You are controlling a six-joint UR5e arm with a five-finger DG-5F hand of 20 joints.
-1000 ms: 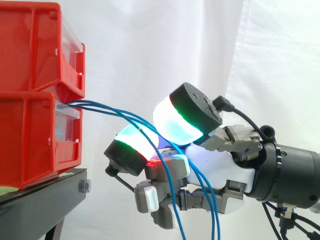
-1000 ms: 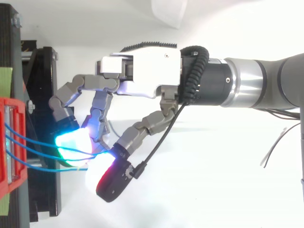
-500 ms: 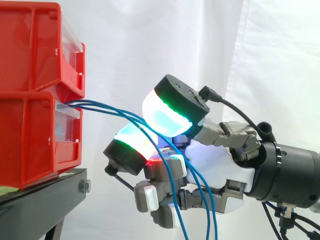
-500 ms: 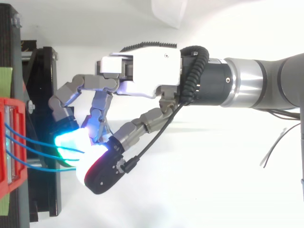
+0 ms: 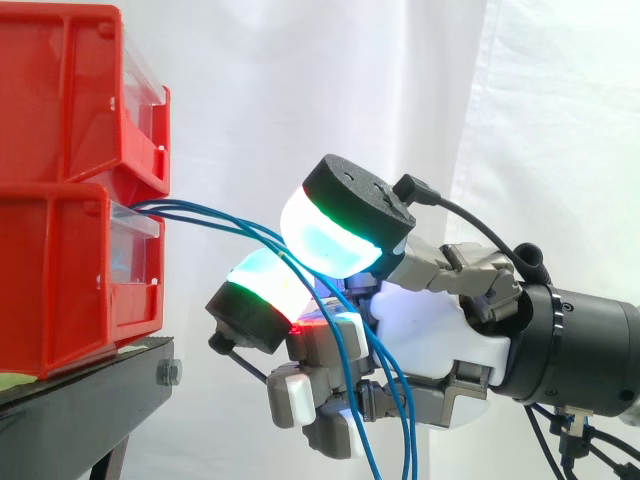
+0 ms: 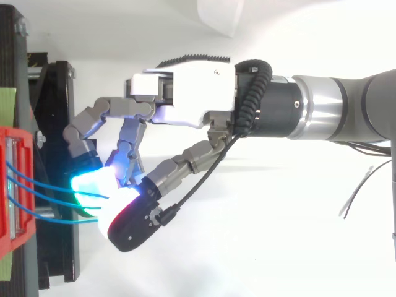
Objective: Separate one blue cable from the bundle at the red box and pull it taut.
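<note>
Red box point(image 5: 60, 270): plastic bin, clear front panel, facing right. Blue cables point(image 5: 215, 220): thin bundle, roughly three strands, leaving box front at top, fanning rightward in slack downward arc, pinched between curled fingers of hand point(image 5: 430, 340), then hanging loose across palm.

Arm point(image 6: 346, 114): enters from the right, wrist level. Hand point(image 5: 430, 340): fingers point(image 5: 262, 290) curled forward, pads glowing cyan and green. Thumb point(image 5: 340, 235): broad pad brought down against the finger pads, blue cables point(image 5: 405, 420) pinched between them. Remaining fingers: folded beneath the palm.
</note>
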